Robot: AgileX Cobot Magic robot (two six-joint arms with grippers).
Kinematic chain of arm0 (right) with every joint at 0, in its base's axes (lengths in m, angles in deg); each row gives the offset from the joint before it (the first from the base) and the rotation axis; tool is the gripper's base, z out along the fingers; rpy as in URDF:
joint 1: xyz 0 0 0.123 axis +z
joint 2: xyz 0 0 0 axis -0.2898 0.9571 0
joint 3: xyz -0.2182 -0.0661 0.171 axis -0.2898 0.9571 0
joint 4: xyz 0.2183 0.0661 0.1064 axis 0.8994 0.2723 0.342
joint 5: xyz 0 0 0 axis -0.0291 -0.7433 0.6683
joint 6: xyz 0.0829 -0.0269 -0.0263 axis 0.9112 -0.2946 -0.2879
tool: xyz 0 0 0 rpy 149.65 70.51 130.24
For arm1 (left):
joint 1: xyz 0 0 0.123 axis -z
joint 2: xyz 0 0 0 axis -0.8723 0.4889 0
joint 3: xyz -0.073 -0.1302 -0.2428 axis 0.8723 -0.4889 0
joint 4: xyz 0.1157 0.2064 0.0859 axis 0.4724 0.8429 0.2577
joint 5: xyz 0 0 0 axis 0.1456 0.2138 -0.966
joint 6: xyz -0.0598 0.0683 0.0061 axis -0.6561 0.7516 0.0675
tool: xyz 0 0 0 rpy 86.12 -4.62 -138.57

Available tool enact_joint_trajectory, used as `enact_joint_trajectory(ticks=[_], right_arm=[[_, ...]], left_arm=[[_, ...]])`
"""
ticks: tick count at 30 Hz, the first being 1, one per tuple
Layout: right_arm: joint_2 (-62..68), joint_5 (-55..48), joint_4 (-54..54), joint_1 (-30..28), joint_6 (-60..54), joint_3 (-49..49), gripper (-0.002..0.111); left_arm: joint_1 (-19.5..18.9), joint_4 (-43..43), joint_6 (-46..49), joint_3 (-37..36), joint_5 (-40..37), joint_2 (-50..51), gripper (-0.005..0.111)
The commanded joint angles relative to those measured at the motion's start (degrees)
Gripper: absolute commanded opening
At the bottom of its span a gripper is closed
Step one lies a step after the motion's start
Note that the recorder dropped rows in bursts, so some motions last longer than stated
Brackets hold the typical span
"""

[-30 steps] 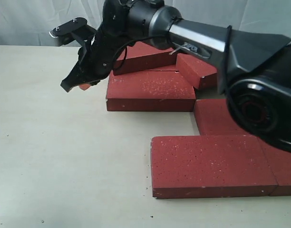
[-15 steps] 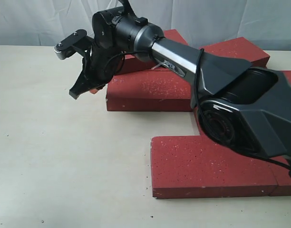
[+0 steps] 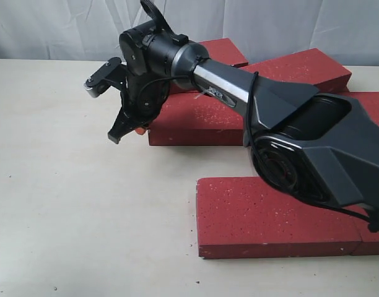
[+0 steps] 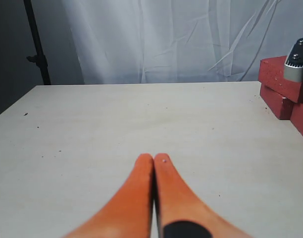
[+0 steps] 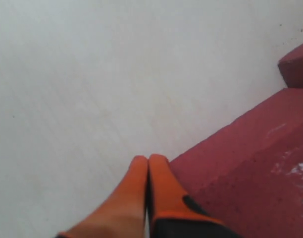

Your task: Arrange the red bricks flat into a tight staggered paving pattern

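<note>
The grainy, white-specked red bricks (image 3: 273, 213) are lying on the bench (image 3: 84, 204), some overlapping at the far side, while the left tool (image 4: 154, 157) and right tool (image 5: 147, 158) are pinching together, empty.

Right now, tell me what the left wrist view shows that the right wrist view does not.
Only the left wrist view: a white curtain, a black stand, and piled red bricks well apart from the left gripper. Only the right wrist view: one brick close beside the right gripper. Both: orange jaws shut, above the pale table.
</note>
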Motion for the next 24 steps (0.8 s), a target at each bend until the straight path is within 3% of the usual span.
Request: enact_joint_trajectory(ticks=[1, 24], right_arm=[[-0.1, -3.5, -3.5, -0.2, 0.1, -0.1, -0.001], [-1.9, -3.5, -1.8, -3.4, 0.2, 4.1, -0.001]], left_arm=[[0.0, 0.1, -0.3, -0.1, 0.4, -0.3, 0.0], [0.0, 0.1, -0.3, -0.1, 0.4, -0.3, 0.0]])
